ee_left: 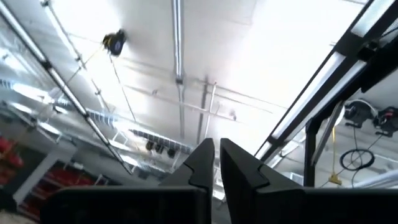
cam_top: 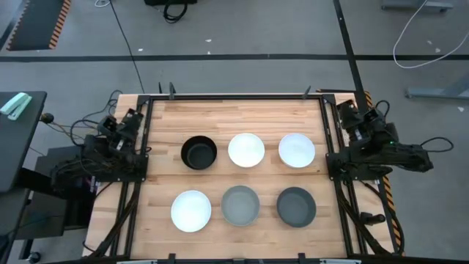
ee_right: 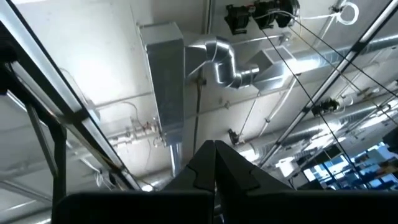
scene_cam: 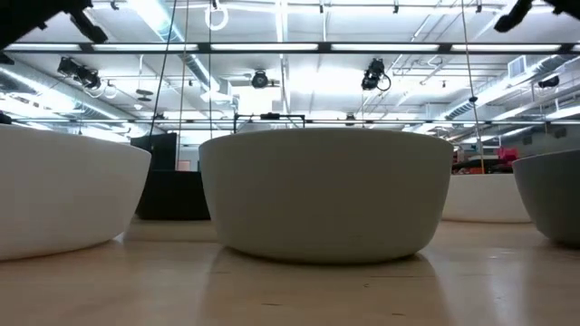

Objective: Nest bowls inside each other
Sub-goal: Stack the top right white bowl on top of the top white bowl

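Six bowls stand upright on their bases on the wooden table (cam_top: 234,117) in two rows. The far row holds a black bowl (cam_top: 198,153) and two white bowls (cam_top: 246,149) (cam_top: 297,150). The near row holds a white bowl (cam_top: 191,210), a mid grey bowl (cam_top: 240,204) and a dark grey bowl (cam_top: 296,206). In the low view the mid grey bowl (scene_cam: 326,195) is in the middle. My left gripper (ee_left: 217,163) is shut and empty, folded back at the table's left edge and pointing up at the ceiling. My right gripper (ee_right: 214,158) is the same at the right edge.
A black metal frame (cam_top: 234,97) runs round the table. The left arm (cam_top: 113,147) and the right arm (cam_top: 366,147) sit over the side rails. Bare wood lies between the two rows and along the far edge.
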